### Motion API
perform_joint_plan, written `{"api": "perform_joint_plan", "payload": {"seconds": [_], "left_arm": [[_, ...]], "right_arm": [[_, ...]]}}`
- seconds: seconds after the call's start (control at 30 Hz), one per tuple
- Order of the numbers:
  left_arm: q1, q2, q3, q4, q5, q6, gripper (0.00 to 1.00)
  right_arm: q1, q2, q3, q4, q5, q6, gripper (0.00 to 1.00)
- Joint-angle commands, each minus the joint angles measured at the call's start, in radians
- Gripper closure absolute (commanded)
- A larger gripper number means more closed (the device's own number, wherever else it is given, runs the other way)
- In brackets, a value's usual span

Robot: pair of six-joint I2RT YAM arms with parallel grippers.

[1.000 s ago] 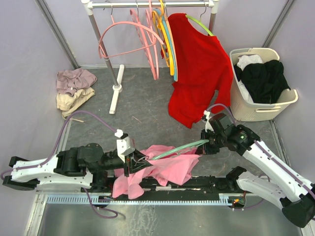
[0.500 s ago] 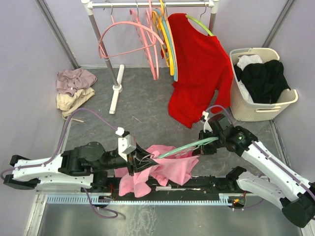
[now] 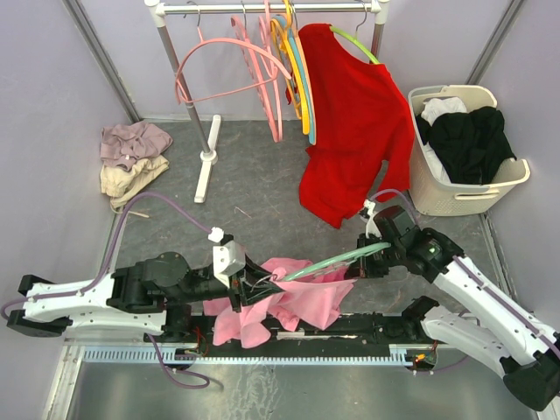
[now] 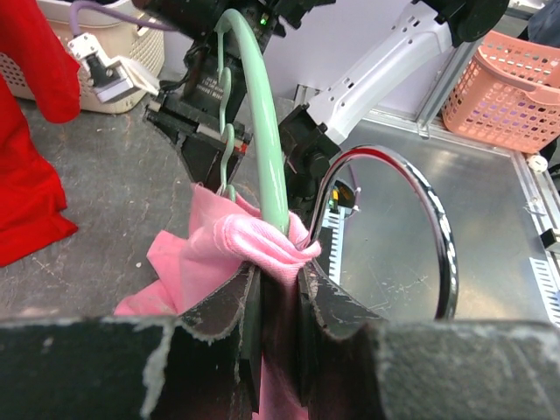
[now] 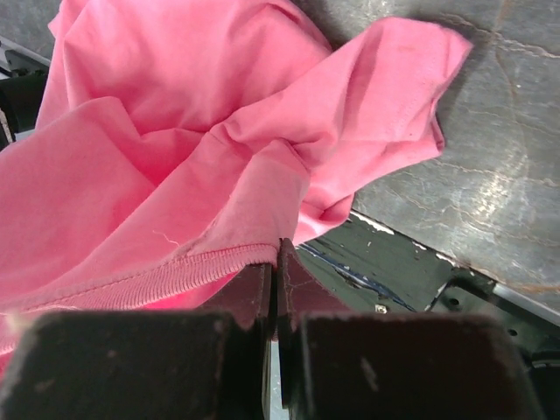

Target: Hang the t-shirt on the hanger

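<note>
You've got a red shirt (image 3: 350, 114) hanging on the rack (image 3: 262, 8) beside pink hangers (image 3: 269, 105). At the right stands a cream basket (image 3: 446, 199) holding dark clothes (image 3: 472, 140), and at the left lie crumpled garments (image 3: 131, 157).

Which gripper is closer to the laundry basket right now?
Right. The right gripper is below and left of the laundry basket in the top view; the left gripper is much farther left, clamped on the t-shirt.

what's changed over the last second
The left gripper eased slightly rightward, carrying the t-shirt and hanger along. Both jaws kept their grip on the t-shirt; the red shirt and basket stayed put.
</note>
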State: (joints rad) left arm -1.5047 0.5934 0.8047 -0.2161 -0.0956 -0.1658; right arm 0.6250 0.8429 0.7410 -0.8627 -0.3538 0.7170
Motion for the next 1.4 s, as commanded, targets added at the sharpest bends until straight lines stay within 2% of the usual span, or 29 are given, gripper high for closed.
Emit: {"api": "perform_joint_plan", "payload": {"seconds": [0.0,0.67,1.0,1.17,1.37], "left_arm": [[0.001,-0.043,0.041,0.054,-0.013,0.002,0.97],[0.001,-0.085,0.016,-0.017,-0.008,-0.029,0.97],[0.001,-0.104,0.014,-0.050,-0.021,-0.042,0.97],[0.001,-0.048,0.019,-0.055,-0.002,-0.057,0.97],[0.001,-0.017,0.023,-0.046,-0.003,-0.065,0.97]], "right_arm": [[-0.006,-0.028,0.099,-0.106,0.130,-0.034,0.99],[-0.007,0.044,0.472,-0.436,0.554,-0.172,0.99],[-0.007,0.058,0.571,-0.529,0.672,-0.210,0.99],[-0.007,0.104,0.704,-0.584,0.735,-0.249,0.99],[-0.007,0.165,0.810,-0.613,0.736,-0.285,0.99]]}}
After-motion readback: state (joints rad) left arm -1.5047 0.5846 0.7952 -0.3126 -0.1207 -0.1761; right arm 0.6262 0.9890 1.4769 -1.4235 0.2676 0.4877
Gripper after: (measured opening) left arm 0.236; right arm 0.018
